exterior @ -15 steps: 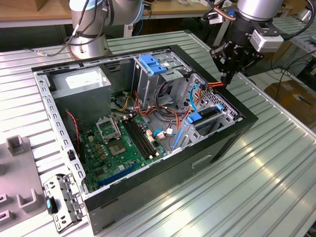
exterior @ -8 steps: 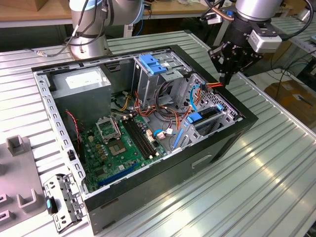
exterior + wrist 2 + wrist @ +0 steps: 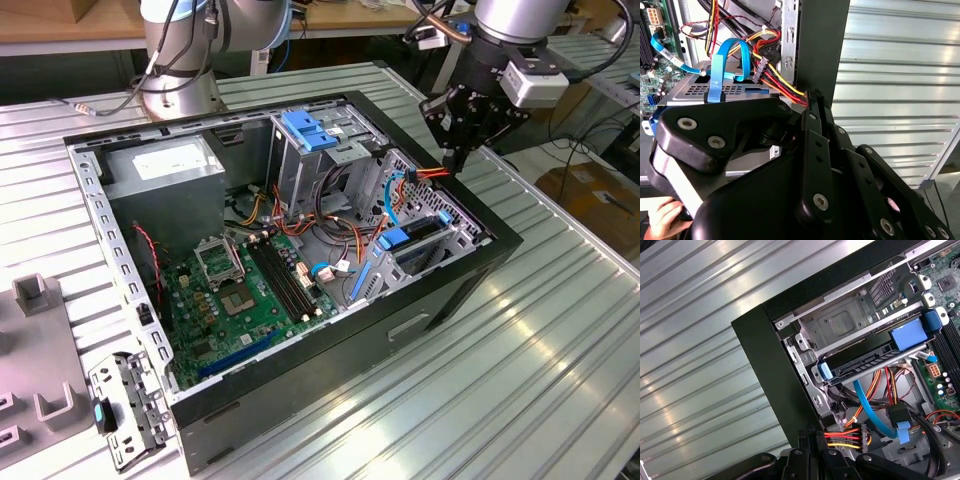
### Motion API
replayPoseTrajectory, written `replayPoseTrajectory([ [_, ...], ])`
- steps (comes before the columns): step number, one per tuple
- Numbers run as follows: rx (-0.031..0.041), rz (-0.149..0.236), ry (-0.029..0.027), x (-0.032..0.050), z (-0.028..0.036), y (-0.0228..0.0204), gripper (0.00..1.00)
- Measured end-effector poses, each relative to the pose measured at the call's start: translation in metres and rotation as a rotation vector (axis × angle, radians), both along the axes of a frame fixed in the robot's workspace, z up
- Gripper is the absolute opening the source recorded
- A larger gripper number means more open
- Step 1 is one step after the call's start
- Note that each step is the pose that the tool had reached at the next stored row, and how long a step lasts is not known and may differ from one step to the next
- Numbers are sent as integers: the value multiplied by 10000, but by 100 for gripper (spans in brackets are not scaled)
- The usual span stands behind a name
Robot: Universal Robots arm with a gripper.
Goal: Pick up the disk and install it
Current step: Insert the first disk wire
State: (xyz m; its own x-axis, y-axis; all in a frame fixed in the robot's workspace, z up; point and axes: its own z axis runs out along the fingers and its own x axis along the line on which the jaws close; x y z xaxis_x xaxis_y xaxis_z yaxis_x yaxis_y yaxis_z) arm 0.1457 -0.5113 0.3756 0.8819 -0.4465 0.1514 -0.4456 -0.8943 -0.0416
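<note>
Nearest on the exterior view's left, a grey bracket [image 3: 125, 412] lies on the ribbed table [image 3: 520, 400], just beside the open computer case [image 3: 300, 375]. Inside the case, the green motherboard [image 3: 240, 300] sits in the near-left part. Over on the exterior view's right, there's the disk [image 3: 425, 232]: in the first wrist view it's a dark slab [image 3: 865, 361] with blue carrier tabs, lying in the lower slot of the drive cage, so by my read the pick-up and the placing are done. Whether it's pushed fully home or cabled, I can't tell.

Just beyond and above it, the gripper [image 3: 461, 160] hangs over the case's right wall. Its jaws look drawn together on the red, orange and yellow wire bundle [image 3: 842, 439]. Farthest back on the left, the grey power-supply box [image 3: 165, 165] sits in the case's corner.
</note>
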Motion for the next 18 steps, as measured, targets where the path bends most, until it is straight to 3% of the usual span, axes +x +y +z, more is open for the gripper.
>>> replayPoseTrajectory([
  [5, -3, -354, 0, 0, -1, -1, 16],
  [18, -2, -446, 0, -48, -3, -1, 16],
])
